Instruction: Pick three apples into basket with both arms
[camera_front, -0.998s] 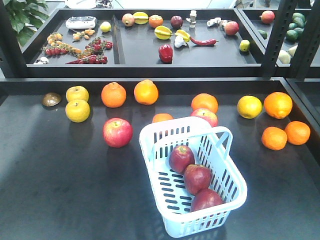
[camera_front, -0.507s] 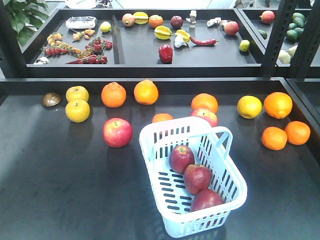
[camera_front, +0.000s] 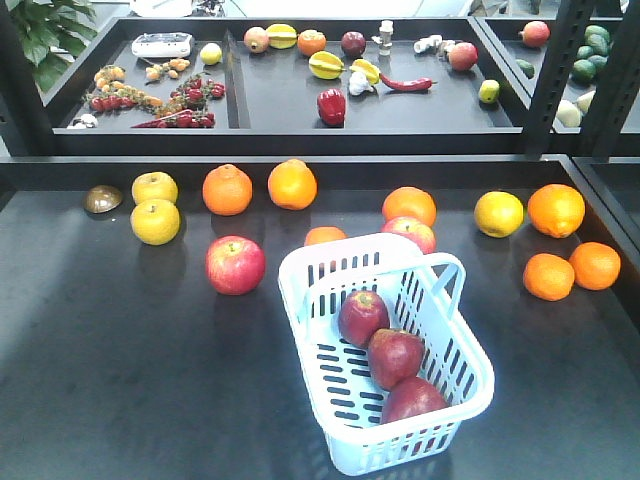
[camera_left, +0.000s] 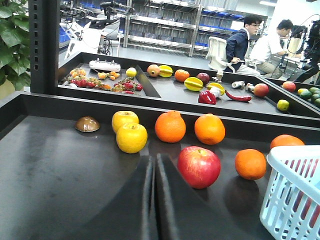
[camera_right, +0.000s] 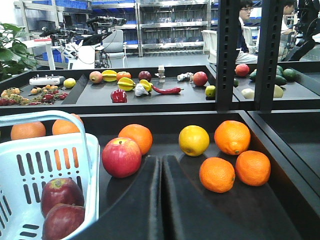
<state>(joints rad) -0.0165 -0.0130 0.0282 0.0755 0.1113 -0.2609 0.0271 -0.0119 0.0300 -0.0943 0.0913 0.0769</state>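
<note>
Three dark red apples lie in a row inside the pale blue-white basket (camera_front: 300, 285): one at the far end (camera_front: 362, 317), one in the middle (camera_front: 395, 357), one nearest the front (camera_front: 412, 399). Two of them, an upper apple (camera_right: 61, 195) and a lower apple (camera_right: 62, 222), show in the right wrist view, inside the basket (camera_right: 95, 200). The basket's corner (camera_left: 292, 200) shows at the right of the left wrist view. My left gripper (camera_left: 154, 162) is shut with nothing in it, pulled back left of the basket. My right gripper (camera_right: 161, 162) is shut and empty, right of the basket. Neither arm shows in the front view.
Brighter pinkish-red apples (camera_front: 235, 264) (camera_front: 410, 232) lie beside the basket. Oranges (camera_front: 227, 190) (camera_front: 556, 210), yellow fruit (camera_front: 155, 221) (camera_front: 498, 213) and a brown shell-like object (camera_front: 103, 199) lie along the back. A raised black rim (camera_front: 300, 165) and uprights (camera_front: 545, 75) border the table.
</note>
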